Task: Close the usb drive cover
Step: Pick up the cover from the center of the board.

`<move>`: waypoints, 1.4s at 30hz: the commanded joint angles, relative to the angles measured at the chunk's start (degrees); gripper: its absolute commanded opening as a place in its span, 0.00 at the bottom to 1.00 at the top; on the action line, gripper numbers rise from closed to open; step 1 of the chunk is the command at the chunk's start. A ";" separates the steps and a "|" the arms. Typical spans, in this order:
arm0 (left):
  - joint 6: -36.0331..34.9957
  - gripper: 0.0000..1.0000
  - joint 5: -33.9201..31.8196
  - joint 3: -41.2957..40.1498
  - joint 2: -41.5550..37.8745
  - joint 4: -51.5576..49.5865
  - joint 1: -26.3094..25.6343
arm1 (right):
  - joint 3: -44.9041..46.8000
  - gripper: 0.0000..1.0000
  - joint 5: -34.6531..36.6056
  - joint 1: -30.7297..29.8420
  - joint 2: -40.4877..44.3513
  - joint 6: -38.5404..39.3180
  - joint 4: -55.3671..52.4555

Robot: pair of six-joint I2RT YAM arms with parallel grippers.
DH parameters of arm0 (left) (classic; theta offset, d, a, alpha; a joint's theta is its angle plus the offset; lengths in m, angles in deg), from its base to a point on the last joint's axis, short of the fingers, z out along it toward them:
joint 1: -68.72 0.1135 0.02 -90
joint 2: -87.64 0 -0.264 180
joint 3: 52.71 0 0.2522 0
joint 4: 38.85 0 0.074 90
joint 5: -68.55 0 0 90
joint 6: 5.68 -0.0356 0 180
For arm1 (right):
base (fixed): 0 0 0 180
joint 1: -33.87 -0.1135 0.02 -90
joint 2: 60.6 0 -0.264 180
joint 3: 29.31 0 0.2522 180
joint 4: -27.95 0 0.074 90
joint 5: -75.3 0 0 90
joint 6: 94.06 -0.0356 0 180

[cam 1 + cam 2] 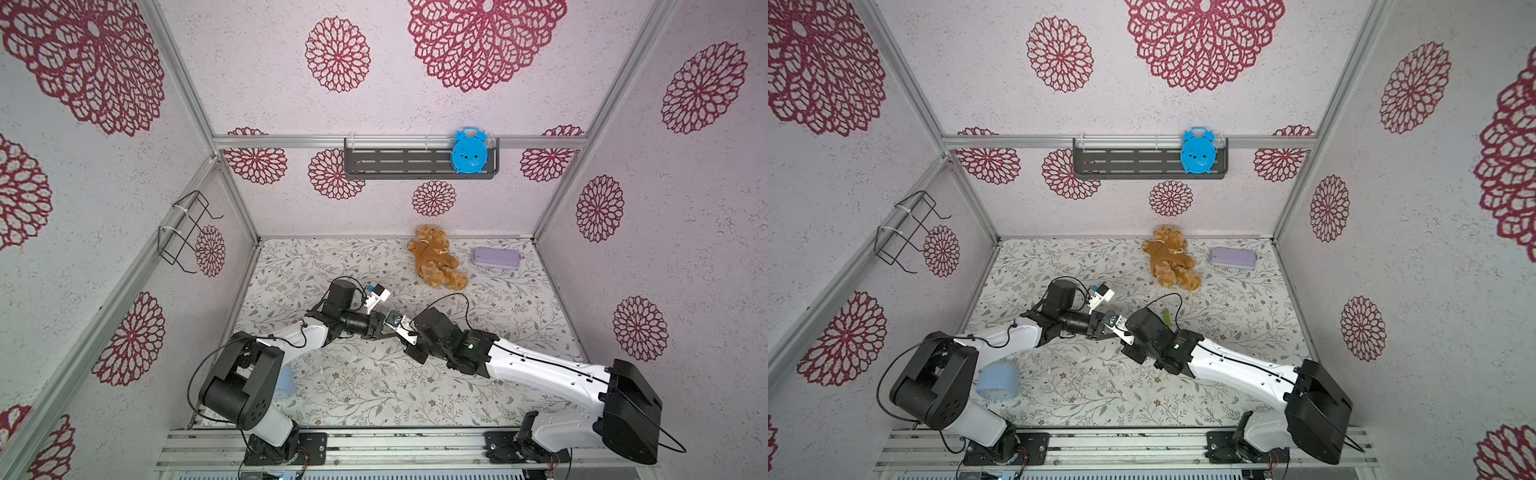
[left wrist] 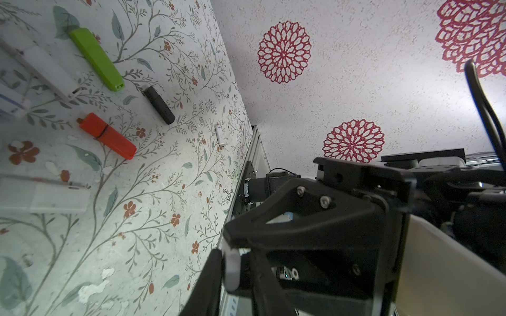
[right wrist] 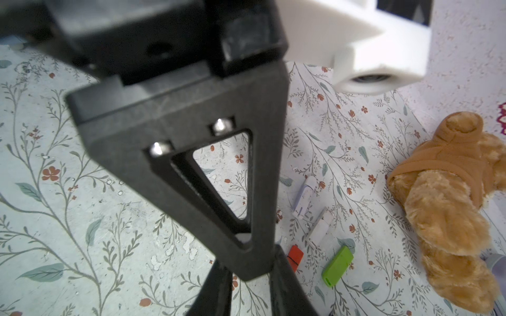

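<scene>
The table (image 1: 374, 395) wears a floral sheet, chipped in patches, and white textured walls with red rosettes box it in. Well in front of the teddy bear (image 1: 436, 257), a pale blue object (image 1: 998, 380) sits by the left arm in a top view. Closer to the bear the arms meet. The left gripper (image 2: 234, 258) pinches the white usb drive (image 2: 232, 273) above the table. The right gripper (image 2: 229, 240), pressed nearly together, grips its end.

The wrist views show loose drives just short of the bear (the arms hide most from above): a green drive (image 2: 95, 58), an orange drive (image 2: 108, 136) and a black drive (image 2: 159, 104). A purple case (image 1: 496, 257) lies beside the bear. Behind it, on a wall shelf (image 1: 395, 164), stands a blue alarm clock (image 1: 469, 150).
</scene>
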 commanded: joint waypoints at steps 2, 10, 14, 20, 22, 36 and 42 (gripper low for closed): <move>-2.74 0.17 1.02 1.48 0.49 -2.60 -0.49 | -2.11 0.25 0.78 0.30 0.44 -1.94 3.80; -3.40 0.10 -0.48 2.36 -0.11 -4.03 -0.50 | -2.42 0.26 0.66 0.32 0.06 -2.31 3.26; -2.64 0.08 -2.58 2.45 -1.49 -3.06 -0.42 | -1.94 0.32 2.53 0.32 1.12 -2.85 2.02; 1.65 0.07 -7.92 0.33 -4.05 2.16 1.25 | 1.64 0.44 4.63 2.09 6.59 -7.52 -0.35; 2.67 0.07 -9.64 -0.59 -5.15 3.57 2.02 | 3.80 0.46 5.07 3.61 9.62 -10.12 -0.79; 4.78 0.07 -21.15 -1.77 -9.75 1.95 3.72 | 13.28 0.52 4.23 32.24 20.51 -42.19 -23.22; 3.82 0.07 -29.52 -1.37 -11.87 -3.08 3.85 | 20.88 0.52 1.51 40.53 24.43 -55.76 -28.09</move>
